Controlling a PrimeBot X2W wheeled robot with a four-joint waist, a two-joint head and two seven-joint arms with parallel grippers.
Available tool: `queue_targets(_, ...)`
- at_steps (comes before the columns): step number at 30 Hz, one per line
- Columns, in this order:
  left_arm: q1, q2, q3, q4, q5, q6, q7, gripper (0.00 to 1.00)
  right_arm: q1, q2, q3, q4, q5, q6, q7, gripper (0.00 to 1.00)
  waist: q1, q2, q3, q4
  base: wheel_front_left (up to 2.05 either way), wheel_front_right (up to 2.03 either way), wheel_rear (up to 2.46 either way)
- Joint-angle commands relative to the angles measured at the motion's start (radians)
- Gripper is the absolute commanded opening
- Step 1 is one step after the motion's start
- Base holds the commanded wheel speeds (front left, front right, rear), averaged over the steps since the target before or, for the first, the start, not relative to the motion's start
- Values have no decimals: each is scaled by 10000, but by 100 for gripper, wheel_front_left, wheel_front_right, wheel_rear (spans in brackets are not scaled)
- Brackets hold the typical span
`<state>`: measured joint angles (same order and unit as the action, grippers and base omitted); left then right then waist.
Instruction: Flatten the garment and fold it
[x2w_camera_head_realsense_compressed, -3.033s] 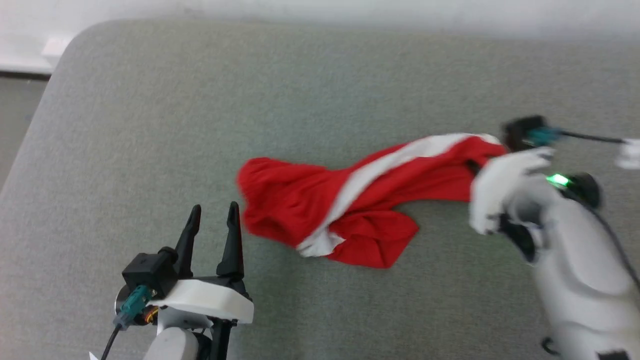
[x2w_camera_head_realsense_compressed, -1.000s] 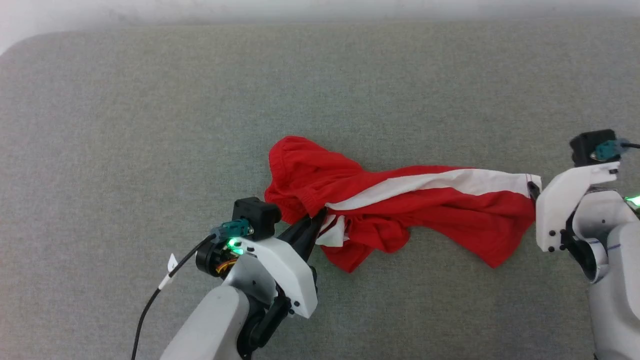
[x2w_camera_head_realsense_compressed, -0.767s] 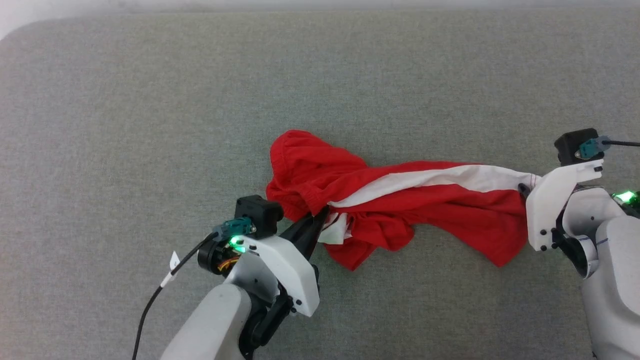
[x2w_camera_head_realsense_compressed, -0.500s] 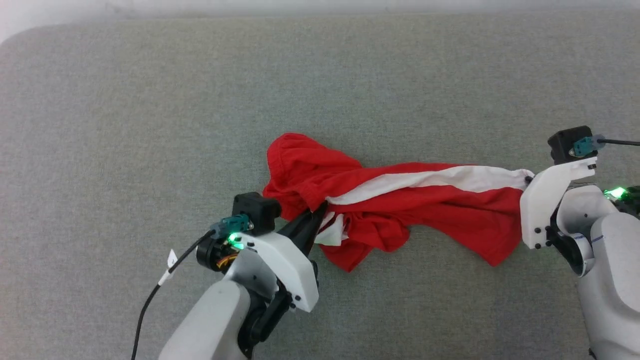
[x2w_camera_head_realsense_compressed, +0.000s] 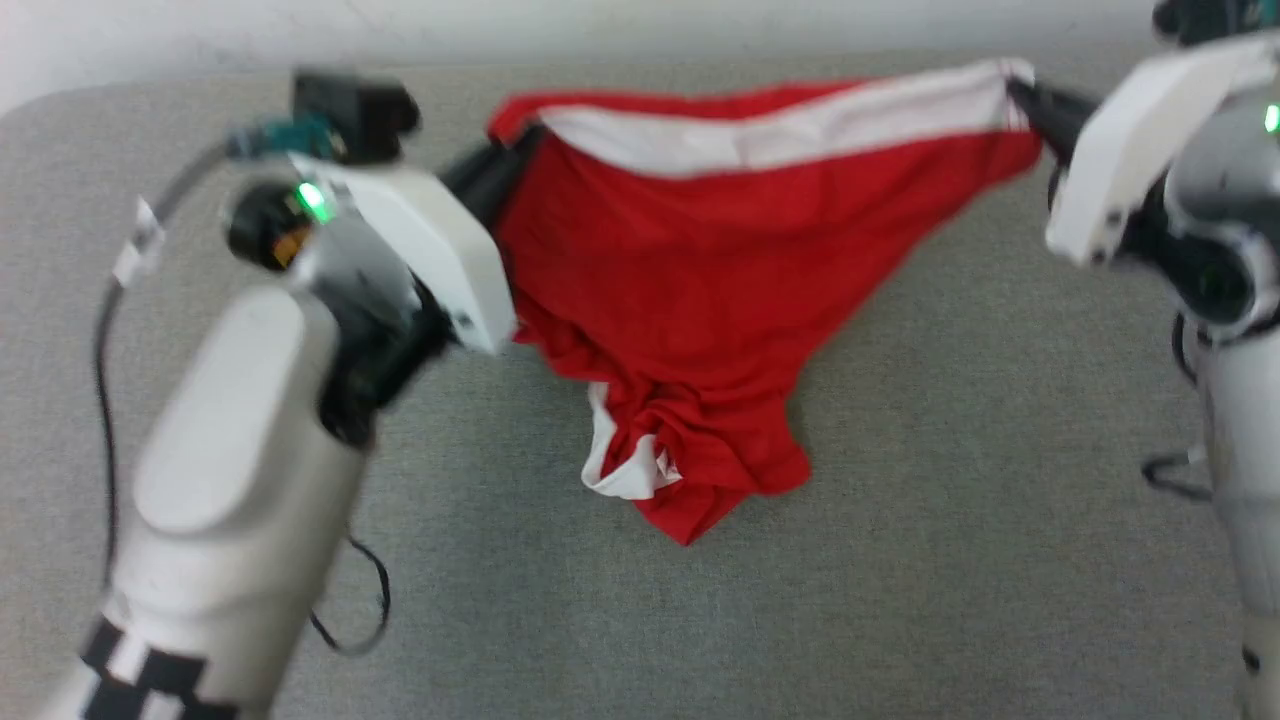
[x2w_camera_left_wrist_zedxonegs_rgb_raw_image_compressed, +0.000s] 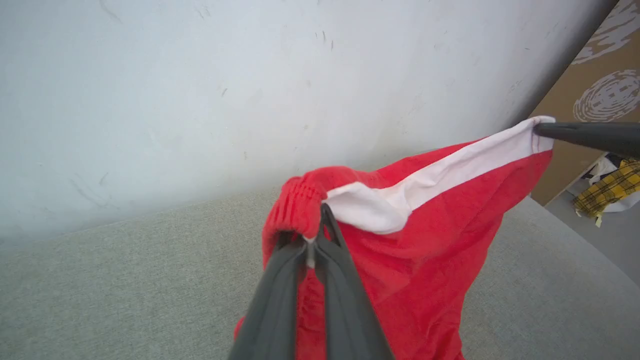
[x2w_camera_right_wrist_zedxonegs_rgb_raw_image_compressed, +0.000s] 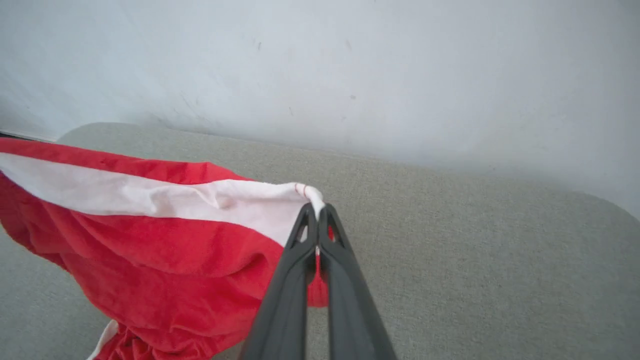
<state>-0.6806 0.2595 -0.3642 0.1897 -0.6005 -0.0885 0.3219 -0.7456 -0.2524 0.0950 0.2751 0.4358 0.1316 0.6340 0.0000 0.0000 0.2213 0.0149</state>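
**Shorts stretched between two clamped grippers**

The left gripper (x2w_camera_head_realsense_compressed: 512, 150) is pinched tight on the gathered waistband of the garment (x2w_camera_head_realsense_compressed: 700, 280). The right gripper (x2w_camera_head_realsense_compressed: 1022, 92) is pinched tight on its white-striped hem corner. The red shorts hang spread between them near the far edge of the grey padded surface (x2w_camera_head_realsense_compressed: 950, 450), with the lower folds bunched over its middle.

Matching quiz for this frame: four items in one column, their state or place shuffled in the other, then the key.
Column A
1. left gripper
2. right gripper
3. white stripe
4. crumpled lower end

Column B
a. shut on the hemmed corner of the garment
b. hangs lowest, mid-span
c. shut on the gathered waistband
d. stretched between both grippers

Pairs: 1-c, 2-a, 3-d, 4-b
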Motion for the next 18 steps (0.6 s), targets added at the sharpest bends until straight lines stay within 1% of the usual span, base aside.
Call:
queue_targets(1,-923,284,112,429,84,-88,309,0,-927,220,-88,157,330,-9,208,0,0,0,301,-190,0,0,0)
queue_targets(4,-2220,533,299,1197,249,-17,626,0,-2291,525,-302,614,258,-9,160,0,0,0,561,-273,0,0,0)
queue_targets(5,-2220,533,299,1197,249,-17,626,0,-2291,525,-302,614,258,-9,160,0,0,0,561,-273,0,0,0)
queue_targets(8,-3544,536,561,1825,403,209,521,0,-3648,909,-477,1228,-99,-9,-288,0,0,0,824,-351,0,0,0)
queue_targets(11,-4736,572,705,2366,721,397,107,0,-4854,1284,-578,1822,-490,-9,-1032,0,0,0,1042,-443,0,0,0)
queue_targets(14,-5671,452,922,2850,814,532,-512,0,-5838,1504,-648,2412,-799,-9,-1857,0,0,0,1182,-501,0,0,0)
queue_targets(18,-6285,321,1125,3431,799,554,-1273,0,-6671,1676,-809,3100,-1081,-9,-2803,0,0,0,1339,-549,0,0,0)
